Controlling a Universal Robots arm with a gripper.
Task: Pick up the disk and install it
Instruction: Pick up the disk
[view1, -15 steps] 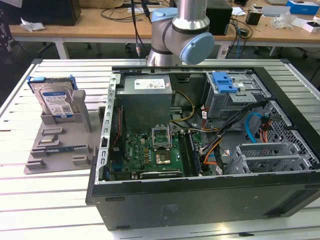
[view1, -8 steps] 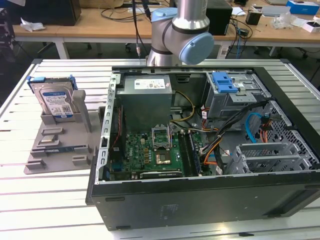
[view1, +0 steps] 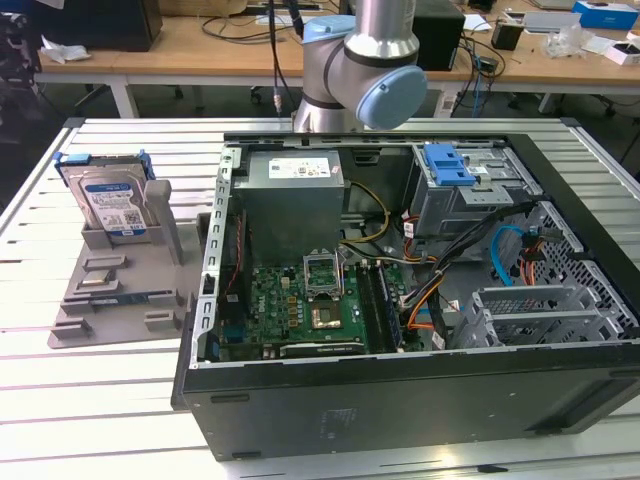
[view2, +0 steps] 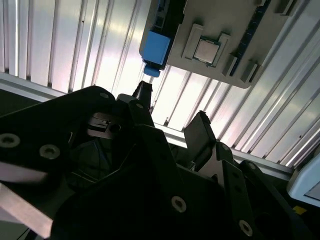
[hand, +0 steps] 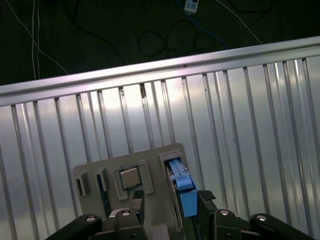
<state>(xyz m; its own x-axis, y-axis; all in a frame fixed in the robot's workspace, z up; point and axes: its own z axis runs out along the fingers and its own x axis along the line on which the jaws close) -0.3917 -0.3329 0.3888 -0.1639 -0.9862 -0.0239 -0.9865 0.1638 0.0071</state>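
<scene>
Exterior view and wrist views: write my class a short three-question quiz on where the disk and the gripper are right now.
1. True or false: the disk sits inside the case.
2. Choose one. In the exterior view the disk stands upright in: A) a grey holder to the case's left; B) a drive cage; C) the motherboard.
3. Fill the gap: in the first wrist view the gripper is off to one side of the disk, its fingers ____ and holding nothing.

Key: 1 false; 2 A; 3 open.
</scene>
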